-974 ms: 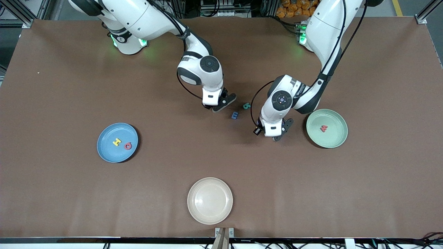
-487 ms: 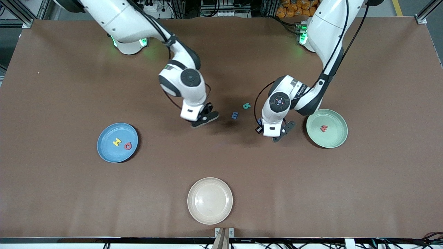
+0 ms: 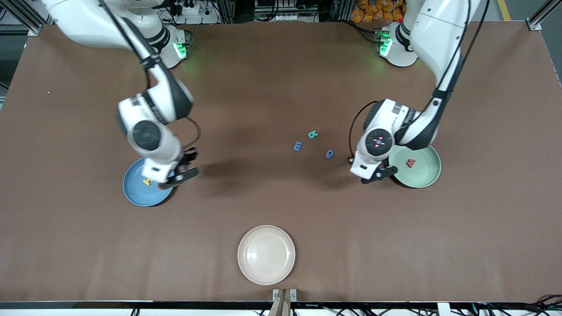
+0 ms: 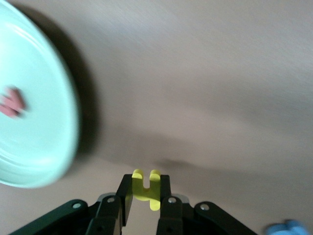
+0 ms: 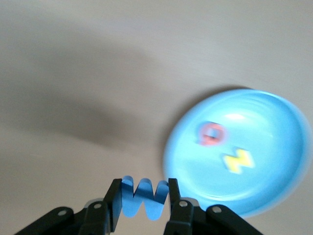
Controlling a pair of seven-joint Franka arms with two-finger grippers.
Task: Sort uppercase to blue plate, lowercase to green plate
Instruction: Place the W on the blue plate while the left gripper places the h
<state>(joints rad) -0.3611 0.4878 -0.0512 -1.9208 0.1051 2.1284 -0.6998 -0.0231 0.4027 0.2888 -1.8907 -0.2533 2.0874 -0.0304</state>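
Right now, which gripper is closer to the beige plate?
About equal, perhaps the right. The right gripper is over the blue plate's edge; the left gripper is beside the green plate. The beige plate lies between them.

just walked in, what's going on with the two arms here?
They are sorting foam letters. The right end effector is shut on a blue M by the blue plate, which holds a yellow H and a red letter. The left end effector grips a yellow h beside the green plate, which holds one red letter. Three small letters lie mid-table.
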